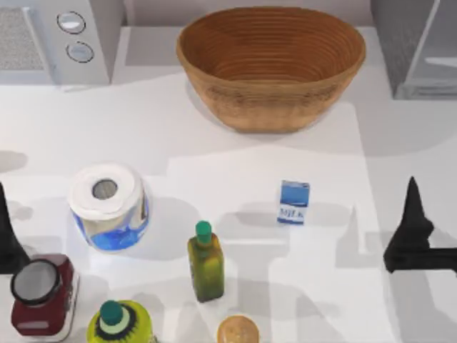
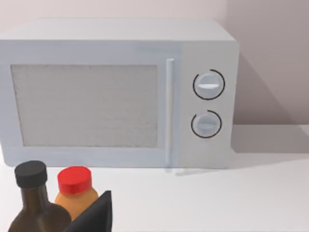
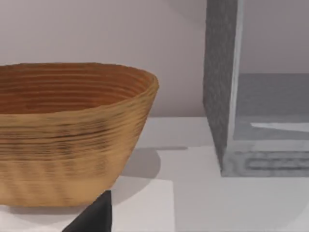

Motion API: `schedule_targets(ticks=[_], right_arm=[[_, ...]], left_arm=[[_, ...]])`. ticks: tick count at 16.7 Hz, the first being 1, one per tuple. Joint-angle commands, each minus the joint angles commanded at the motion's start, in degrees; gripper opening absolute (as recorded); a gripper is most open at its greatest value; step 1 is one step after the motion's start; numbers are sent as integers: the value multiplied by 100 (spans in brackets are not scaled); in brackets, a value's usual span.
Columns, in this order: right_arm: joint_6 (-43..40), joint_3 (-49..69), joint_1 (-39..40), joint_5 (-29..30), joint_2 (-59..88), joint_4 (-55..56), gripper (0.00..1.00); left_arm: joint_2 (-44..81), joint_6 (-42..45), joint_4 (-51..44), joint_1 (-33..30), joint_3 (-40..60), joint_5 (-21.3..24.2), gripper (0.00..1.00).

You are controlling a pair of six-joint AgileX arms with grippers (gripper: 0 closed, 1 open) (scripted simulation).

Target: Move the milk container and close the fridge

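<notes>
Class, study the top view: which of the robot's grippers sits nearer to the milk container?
Right. The right gripper is at the table's right edge, a short way right of the milk container. The left gripper is at the far left edge, beyond the paper roll.

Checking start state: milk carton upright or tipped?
Upright. The milk container stands on the table, blue top up, between the olive bottle and right pincer, touching neither.

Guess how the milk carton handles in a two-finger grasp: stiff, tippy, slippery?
The milk container is a small flat-sided box standing upright, so opposing faces should give the fingers a fair grip. It looks like thin card, so probably light and may dent if squeezed hard. Being narrow-based and upright, it could tip if nudged high; the right gripper sits nearest.
</notes>
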Motion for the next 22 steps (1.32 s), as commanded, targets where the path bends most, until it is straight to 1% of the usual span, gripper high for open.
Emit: schedule_targets(ticks=[4, 11, 14, 17, 22], right_arm=[[973, 1009, 260, 198, 1357, -573, 100], [3191, 3220, 425, 567, 4872, -2032, 100], [3886, 3914, 454, 607, 5774, -2554, 100], [4204, 4244, 512, 593, 6133, -2804, 100], [4184, 4229, 474, 581, 6117, -2786, 100]], left_arm=[[0, 0, 0, 0, 0, 0, 100], [0, 0, 0, 0, 0, 0, 100], [0, 0, 0, 0, 0, 0, 100], [0, 0, 0, 0, 0, 0, 100], [0, 0, 0, 0, 0, 0, 100]])
